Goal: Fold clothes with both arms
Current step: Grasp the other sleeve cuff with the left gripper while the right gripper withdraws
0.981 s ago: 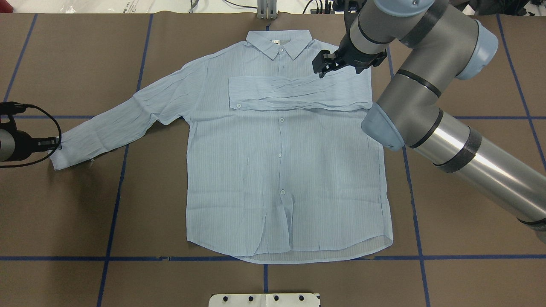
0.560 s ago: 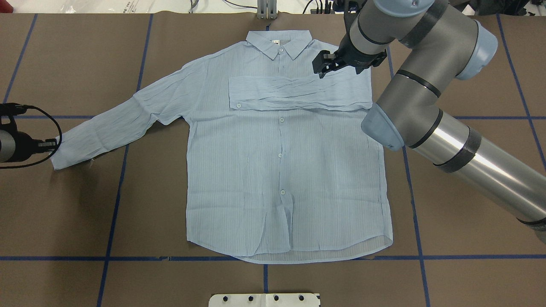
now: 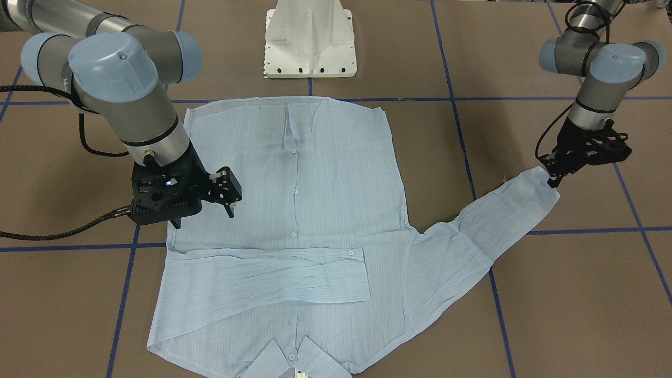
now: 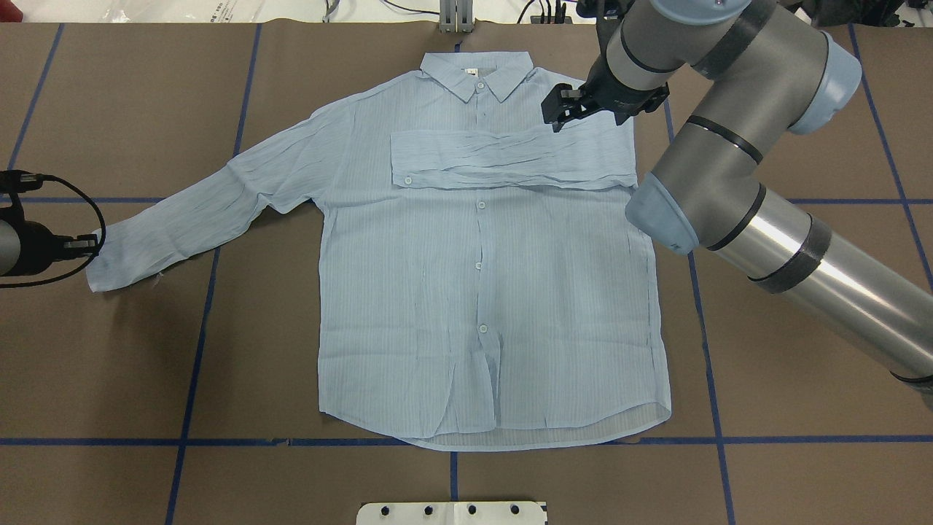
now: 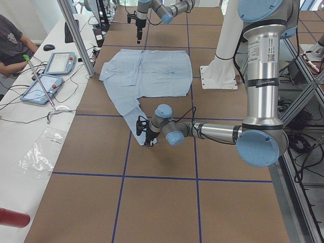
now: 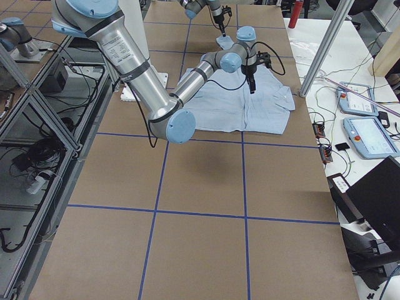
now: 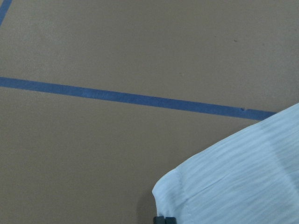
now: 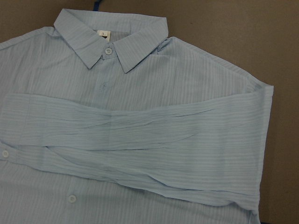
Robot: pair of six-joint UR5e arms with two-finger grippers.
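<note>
**A:** Black fingers first: the right pincer [image 3: 227, 193] hangs well above the shirt [image 4: 481, 292], jaws apart, nothing in them.

**B:** From overhead it sits above the shoulder, beside the collar [image 8: 110, 39]. Its own wrist camera shows no fingers, only the collar and the folded sleeve [image 8: 140, 140] lying flat across the chest.

**A:** And the left pincer [image 3: 551, 178]?

**B:** At the cuff [image 7: 243, 182] of the outstretched sleeve [image 3: 472, 236], touching it. It grips the cloth. Its wrist camera gives only the cuff corner, brown worktop [image 7: 93, 46] and a blue tape line [image 7: 131, 98].

**A:** The shirt itself?

**B:** Spread front-up in the middle of the worktop, hem [image 4: 496, 437] toward the white base [image 3: 310, 42]. Only the left side view shows a person [image 5: 10, 43] seated beyond the worktop's edge.
</note>
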